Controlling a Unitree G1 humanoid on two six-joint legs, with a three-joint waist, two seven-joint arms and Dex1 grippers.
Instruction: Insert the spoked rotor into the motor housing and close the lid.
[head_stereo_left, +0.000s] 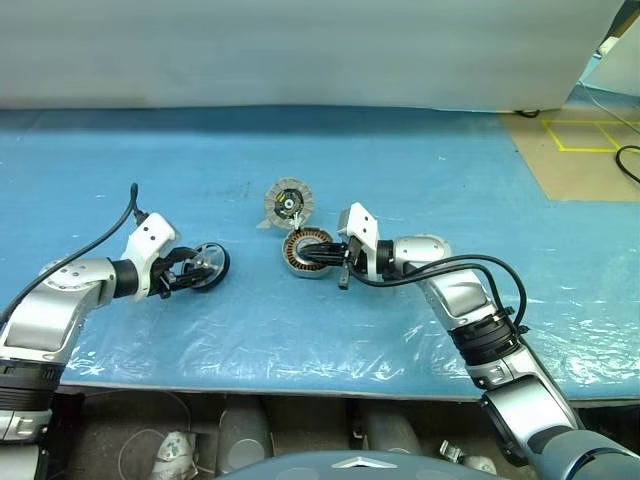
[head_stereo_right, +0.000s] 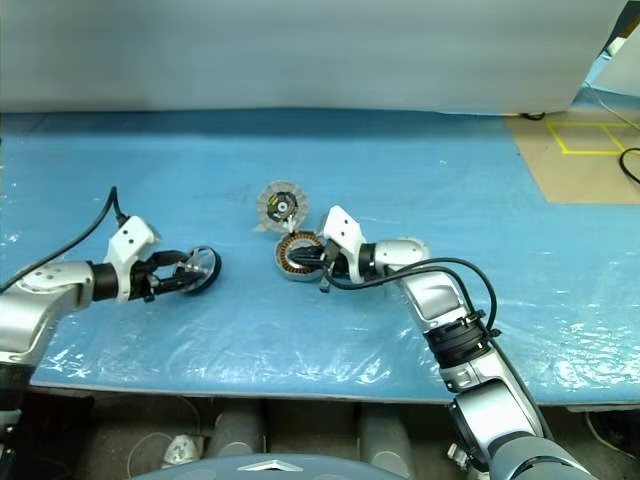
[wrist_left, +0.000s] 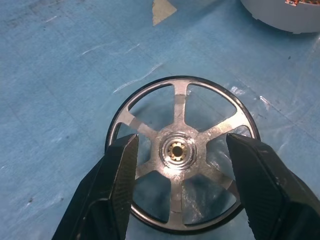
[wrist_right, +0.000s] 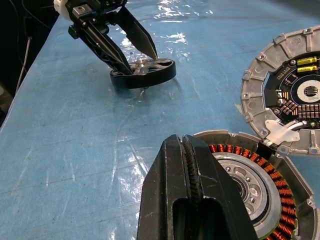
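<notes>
Rotor not yet seated, lid not yet on

Insertion is still waiting to happen, as I am judging it. A black-rimmed silver wheel with six spokes and a brass-coloured hub (wrist_left: 176, 150), which I am taking for the spoked rotor, is held tilted by the left end effector just above the blue plastic-covered counter (head_stereo_left: 450, 160), well apart from the round grey motor housing with its copper-wound ring and silver centre (wrist_right: 240, 187), to its left.

The left end effector (head_stereo_left: 192, 272) is holding the wheel with its two black fingers spread to either side of the hub.

The right end effector (head_stereo_left: 318, 256) is reaching in from the housing's right, fingers pressed together and holding nothing, its tip hovering over the housing's silver centre.

A flat grey notched disc carrying a dark circuit board (head_stereo_left: 288, 204), likely the lid, is lying just behind the housing, touching its edge.

Seating and closing are both remaining.
</notes>
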